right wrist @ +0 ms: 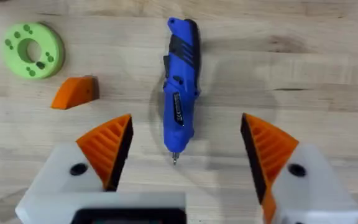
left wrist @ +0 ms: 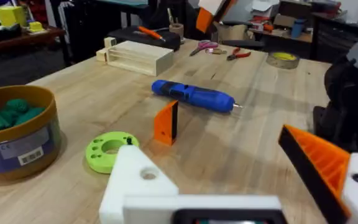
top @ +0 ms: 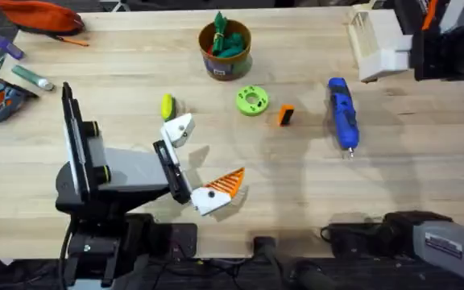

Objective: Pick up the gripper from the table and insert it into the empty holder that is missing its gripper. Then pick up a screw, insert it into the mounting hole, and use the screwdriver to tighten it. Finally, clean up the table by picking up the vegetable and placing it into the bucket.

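Observation:
The orange gripper pad [top: 285,115] [left wrist: 166,122] [right wrist: 75,92] stands on the table between the green disc and the blue screwdriver [top: 342,113] [left wrist: 193,96] [right wrist: 180,93]. My left gripper [top: 210,149] [left wrist: 205,142] is open; one finger is the bare white holder [top: 179,130] [left wrist: 138,180] with its mounting hole [left wrist: 148,175], the other carries an orange pad. The yellow-green vegetable [top: 167,106] lies just beyond the holder. The bucket [top: 225,50] [left wrist: 18,134] holds dark green leafy toys. My right gripper [right wrist: 186,118] hangs open high over the screwdriver's bit. I cannot make out a screw.
A green disc [top: 252,100] [left wrist: 109,150] [right wrist: 33,50] with holes lies near the pad. A wooden block [top: 374,44] [left wrist: 135,56] sits at the far right. A red pouch [top: 43,14] and small tools lie at the far left.

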